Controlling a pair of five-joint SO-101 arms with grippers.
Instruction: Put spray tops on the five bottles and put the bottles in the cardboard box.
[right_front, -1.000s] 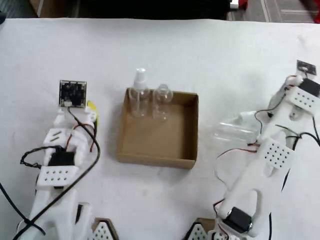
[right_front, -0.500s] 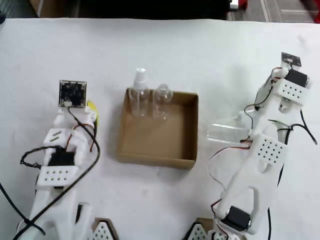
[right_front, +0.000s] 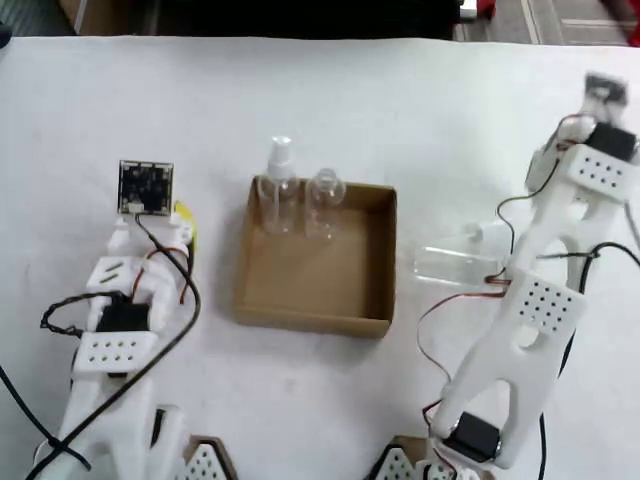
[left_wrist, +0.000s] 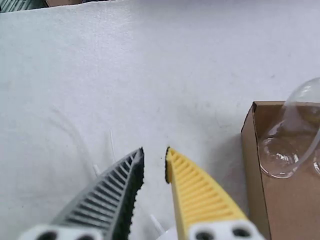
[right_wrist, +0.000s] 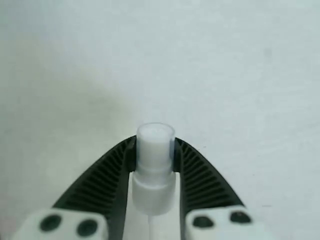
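At three o'clock of the cardboard box (right_front: 315, 322), the right gripper (right_wrist: 155, 142) clamps a spray top (right_wrist: 155, 152); at nine, the left gripper (left_wrist: 154, 153) sits slightly open

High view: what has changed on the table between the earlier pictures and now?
The right arm stretched its wrist toward the far edge of the table, with the right gripper shut on a spray top. The lying bottle beside it shifted slightly toward the cardboard box. The left arm, the box and the two bottles standing in it stayed as they were.
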